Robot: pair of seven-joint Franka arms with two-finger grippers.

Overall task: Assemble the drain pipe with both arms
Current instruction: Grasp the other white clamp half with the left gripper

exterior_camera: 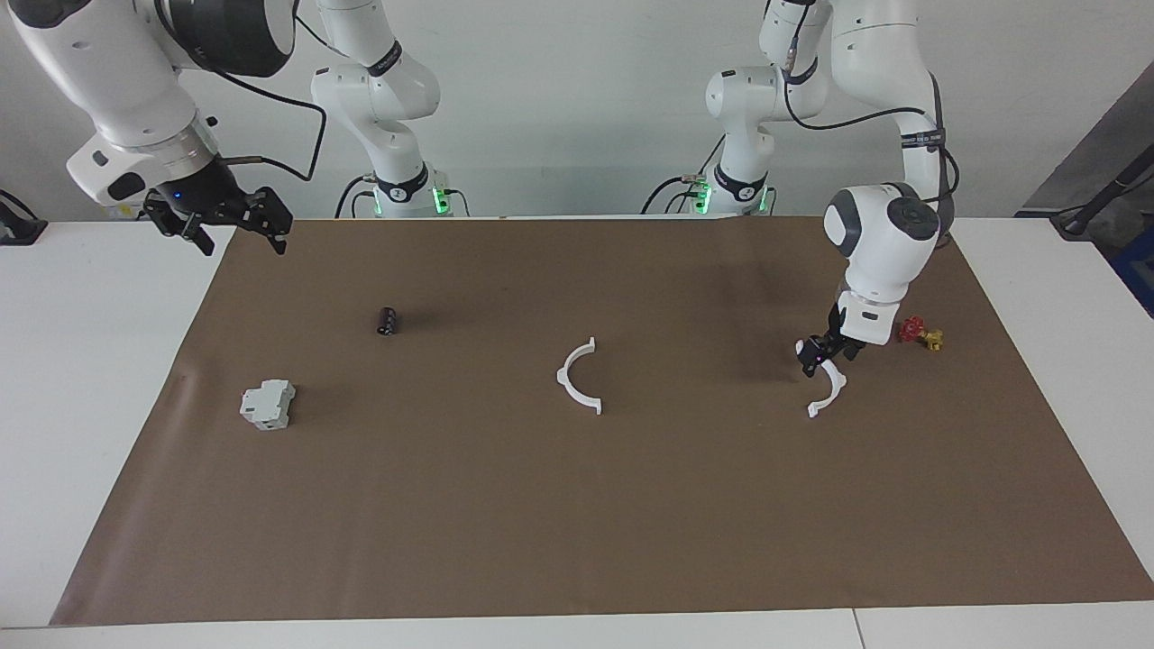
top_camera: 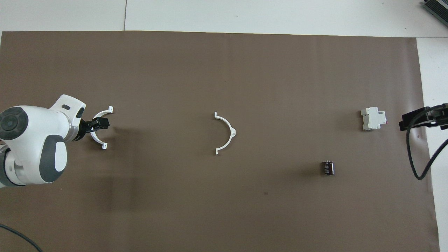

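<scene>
Hovering open and empty over the middle of one light, thin, bendy half-ring (exterior_camera: 828,386) beside the red valve (exterior_camera: 914,331), the left end effector (exterior_camera: 822,351) should pinch that middle gently.

A robotics laboratory. Two white jointed arms, the left arm (exterior_camera: 879,234) and the right arm (exterior_camera: 135,99), stand on bases with green status lights at one edge of a white table (exterior_camera: 90,361), in front of a bare pale wall. A sheet of brown paper (exterior_camera: 577,505) covers the work surface. Loose black cables (exterior_camera: 270,162) trail from the arms. Small test pieces lie scattered on the paper, among them a grey block (exterior_camera: 268,404) and a red-and-yellow valve (exterior_camera: 920,333).
</scene>
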